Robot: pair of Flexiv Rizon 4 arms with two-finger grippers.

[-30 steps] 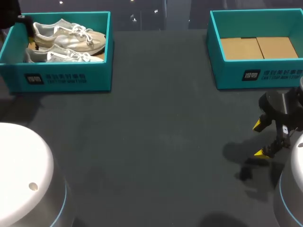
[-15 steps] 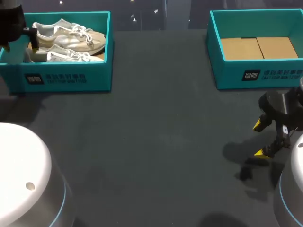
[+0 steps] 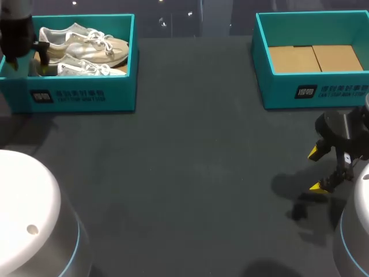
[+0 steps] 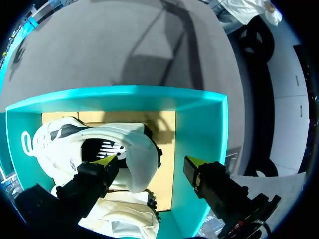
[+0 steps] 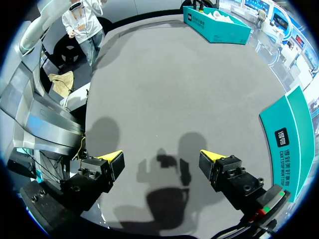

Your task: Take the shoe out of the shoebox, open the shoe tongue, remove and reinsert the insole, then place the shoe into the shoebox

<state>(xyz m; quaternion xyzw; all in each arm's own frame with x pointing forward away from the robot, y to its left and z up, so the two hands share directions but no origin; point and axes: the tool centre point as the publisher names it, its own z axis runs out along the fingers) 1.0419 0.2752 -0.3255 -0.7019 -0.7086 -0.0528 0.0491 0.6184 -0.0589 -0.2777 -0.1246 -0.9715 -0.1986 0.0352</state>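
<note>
Two white shoes (image 3: 86, 45) lie side by side in the teal shoebox (image 3: 81, 95) at the table's far left. My left arm (image 3: 16, 32) hangs over that box's left end. In the left wrist view my left gripper (image 4: 149, 162) is open, straddling the heel of one shoe (image 4: 65, 144). One yellow fingertip (image 4: 107, 161) sits at the shoe's collar opening. The other fingertip stands clear of the shoe, near the box wall (image 4: 199, 124). A second shoe (image 4: 124, 219) lies beside it under the gripper. My right gripper (image 3: 323, 168) is open over bare table at the right, holding nothing.
A second teal box (image 3: 311, 92) with a cardboard floor stands at the far right, just beyond my right gripper (image 5: 162, 162). Dark grey table (image 3: 202, 173) stretches between the two boxes. White robot housings fill the lower corners of the head view.
My left arm has come down over the left end of the shoebox, and its fingers have drawn in slightly. The right arm has not moved.
</note>
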